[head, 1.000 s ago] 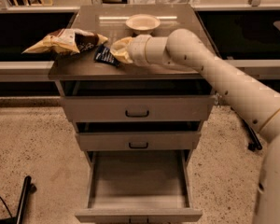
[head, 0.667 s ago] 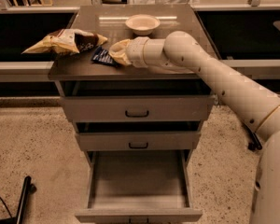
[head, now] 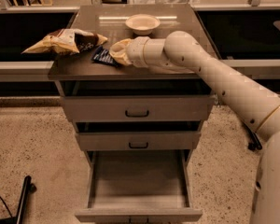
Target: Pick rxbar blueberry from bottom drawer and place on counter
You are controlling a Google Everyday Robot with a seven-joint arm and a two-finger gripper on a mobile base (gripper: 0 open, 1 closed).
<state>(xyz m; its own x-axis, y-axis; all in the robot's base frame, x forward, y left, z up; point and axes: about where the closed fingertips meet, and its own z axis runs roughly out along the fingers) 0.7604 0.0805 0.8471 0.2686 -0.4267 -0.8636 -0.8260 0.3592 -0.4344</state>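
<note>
The rxbar blueberry (head: pixel 101 56), a small dark navy wrapper, lies flat on the counter (head: pixel 177 13) near its front left. My gripper (head: pixel 115 53) is at the bar's right end, low over the counter, reached in from the right with the cream arm behind it. I cannot tell whether it still touches the bar. The bottom drawer (head: pixel 138 214) is pulled out, and its inside shows nothing.
A large yellow-brown chip bag (head: pixel 65 41) lies on the counter's left edge, just left of the bar. A pale bowl (head: pixel 142 23) stands at the counter's back middle. The two upper drawers (head: pixel 137 109) are partly open. A dark stand leg (head: pixel 23 199) sits on the floor at lower left.
The gripper has opened at the bar's end. The bar stays on the counter in nearly the same spot.
</note>
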